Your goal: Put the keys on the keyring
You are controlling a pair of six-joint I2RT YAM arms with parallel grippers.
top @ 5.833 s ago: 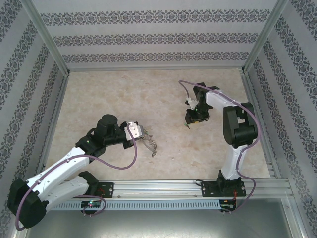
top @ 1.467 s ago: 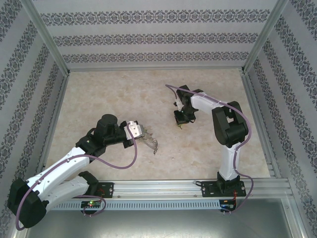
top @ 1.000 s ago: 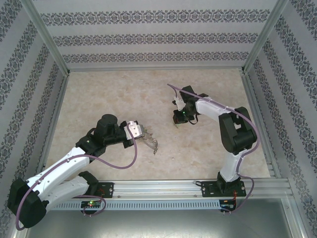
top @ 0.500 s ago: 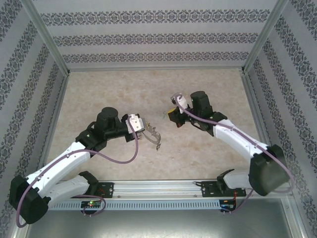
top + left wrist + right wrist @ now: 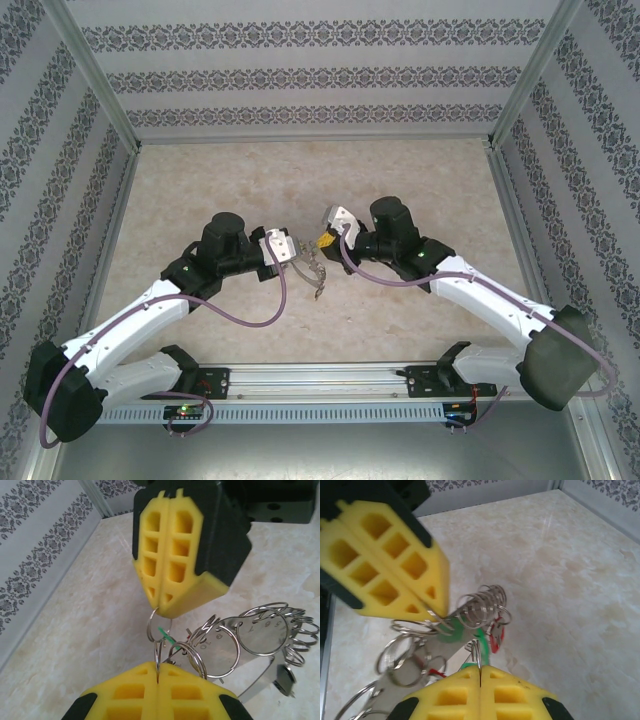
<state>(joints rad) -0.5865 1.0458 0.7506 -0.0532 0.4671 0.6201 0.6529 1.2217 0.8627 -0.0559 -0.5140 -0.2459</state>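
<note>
Keyring (image 5: 227, 630): flat grey metal piece fringed with silvery split rings, tilted, lifted off the table (image 5: 200, 180) near its middle.
Keys (image 5: 495, 638): tiny, with red and green heads crowded among the rings at one end (shapes blurred); a black key (image 5: 283, 679) dangles lower, apart from them.

A: You have no way through the middle. Your left gripper (image 5: 296, 256) and right gripper (image 5: 322, 240) meet tip to tip above the tabletop (image 5: 420, 180), fingers closed. The left pinches the keyring (image 5: 314, 274), the right a split ring (image 5: 165, 634), and those rings fill the gap.

B: Agreed, but you have room beyond: the tabletop's far half lies bare to the back wall (image 5: 320, 80). Your left arm (image 5: 140, 320) and right arm (image 5: 490, 295) fence off the near side.
</note>
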